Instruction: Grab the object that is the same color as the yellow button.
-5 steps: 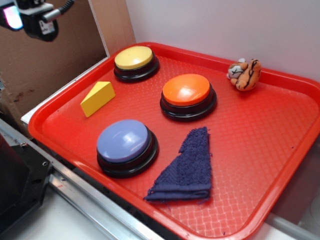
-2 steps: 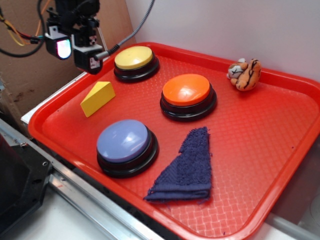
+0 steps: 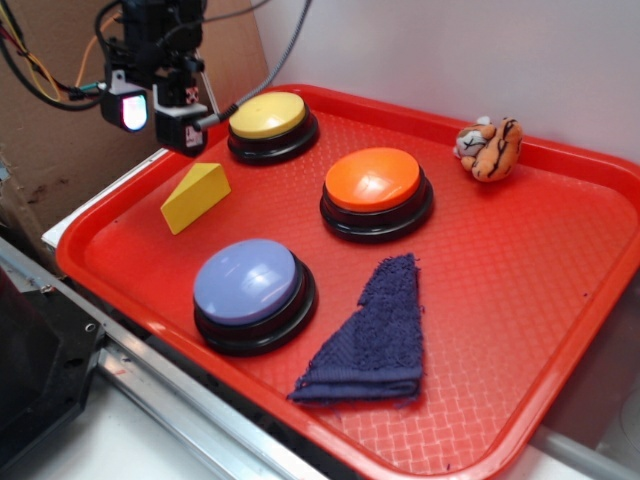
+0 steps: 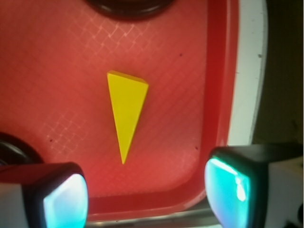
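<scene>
The yellow wedge-shaped block [image 3: 196, 197] lies on the red tray [image 3: 520, 330] near its left rim; in the wrist view it [image 4: 126, 111] shows as a long triangle pointing toward me. The yellow button [image 3: 268, 125] stands at the tray's far left corner, just behind the block. My gripper [image 3: 155, 110] hangs open and empty above the tray's left rim, up and to the left of the block. In the wrist view my gripper [image 4: 147, 197] has its two glowing pads [image 4: 66, 202] wide apart, and the block sits ahead of the gap between them.
An orange button [image 3: 376, 192] stands mid-tray and a lavender-blue button [image 3: 252, 293] at the front left. A folded dark blue cloth [image 3: 378, 335] lies in front. A small plush tiger [image 3: 489, 148] sits at the back right. A brown cardboard wall [image 3: 60, 130] stands left of the tray.
My gripper came down from the upper left corner toward the tray's left rim, then shifted slightly. The block and buttons have not moved.
</scene>
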### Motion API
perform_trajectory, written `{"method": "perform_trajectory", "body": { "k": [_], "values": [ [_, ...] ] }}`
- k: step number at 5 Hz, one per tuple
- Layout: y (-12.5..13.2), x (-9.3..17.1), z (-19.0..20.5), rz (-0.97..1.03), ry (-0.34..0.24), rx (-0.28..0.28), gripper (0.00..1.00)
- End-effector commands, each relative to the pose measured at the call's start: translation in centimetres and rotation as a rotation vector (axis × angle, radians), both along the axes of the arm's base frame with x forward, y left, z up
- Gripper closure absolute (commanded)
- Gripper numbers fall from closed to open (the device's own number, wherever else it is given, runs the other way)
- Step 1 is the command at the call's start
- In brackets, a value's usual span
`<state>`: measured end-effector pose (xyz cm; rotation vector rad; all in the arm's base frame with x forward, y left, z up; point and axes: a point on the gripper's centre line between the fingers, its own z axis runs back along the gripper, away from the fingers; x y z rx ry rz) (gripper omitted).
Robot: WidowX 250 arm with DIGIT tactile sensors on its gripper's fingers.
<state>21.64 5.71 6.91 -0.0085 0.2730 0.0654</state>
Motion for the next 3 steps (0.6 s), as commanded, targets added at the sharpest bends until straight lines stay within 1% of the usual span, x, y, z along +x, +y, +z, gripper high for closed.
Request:
{"method": "perform_trajectory", "body": {
  "k": [1,2,3],
  "values": [
    [-0.8,0.8,-2.7,-0.056,0.002,-0.032,0.0],
    [-1.6,1.0,-3.7,-0.076,0.041,-0.006,0.0],
    [-1.9,1.1,-4.6,-0.085,0.06,-0.005,0.0]
  ]
}}
